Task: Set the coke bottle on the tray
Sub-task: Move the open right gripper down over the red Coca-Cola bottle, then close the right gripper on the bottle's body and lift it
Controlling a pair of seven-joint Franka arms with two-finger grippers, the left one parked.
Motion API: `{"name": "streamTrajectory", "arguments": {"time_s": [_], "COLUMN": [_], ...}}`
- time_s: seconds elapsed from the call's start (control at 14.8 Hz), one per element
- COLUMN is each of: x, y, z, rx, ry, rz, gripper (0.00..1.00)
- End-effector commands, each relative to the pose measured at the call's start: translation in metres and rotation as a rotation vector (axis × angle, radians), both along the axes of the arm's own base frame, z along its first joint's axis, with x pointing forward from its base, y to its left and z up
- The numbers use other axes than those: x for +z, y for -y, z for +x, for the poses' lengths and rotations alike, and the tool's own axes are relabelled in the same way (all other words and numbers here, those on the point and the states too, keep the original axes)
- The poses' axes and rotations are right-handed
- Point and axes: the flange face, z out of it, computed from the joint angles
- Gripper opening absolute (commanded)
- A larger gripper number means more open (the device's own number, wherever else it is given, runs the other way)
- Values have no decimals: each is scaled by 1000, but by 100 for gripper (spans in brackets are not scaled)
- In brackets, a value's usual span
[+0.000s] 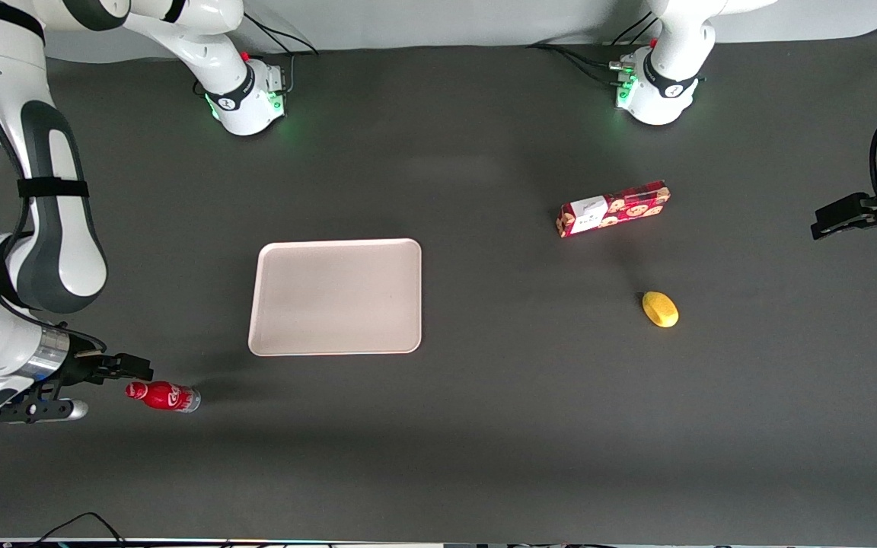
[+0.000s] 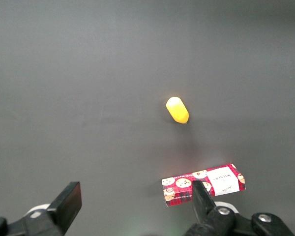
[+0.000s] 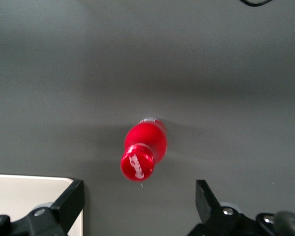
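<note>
While its fingers [image 3: 69,204] spread, the gripper [image 3: 137,206] seemingly hovers above the coke bottle [image 3: 145,147].

Tray [image 3: 29,196] mostly cut off, claw [image 3: 137,206] fingertips perhaps partly cropped

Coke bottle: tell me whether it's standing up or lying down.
Standing: the right wrist view looks down on the coke bottle cap-first. The open gripper hovers above, not gripping it.

On the dark desk [image 1: 484,426]: one small red coke bottle [image 1: 163,396], one pale tray [image 1: 336,297], one red cookie box [image 1: 613,208] and one yellow lemon [image 1: 660,309]. One working hand [image 1: 115,380] hangs above the bottle, fingers spread apart.
</note>
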Motion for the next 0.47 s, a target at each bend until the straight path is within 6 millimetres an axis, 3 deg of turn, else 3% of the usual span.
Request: {"name": "streamTrajectory", "arguments": {"time_s": [0.0, 0.41], "x": [-13, -33], "y": [-2, -4], "z": [16, 23], "rx": [22, 22], "ry": [34, 52], "rz": [5, 0], "gripper": [100, 100]}}
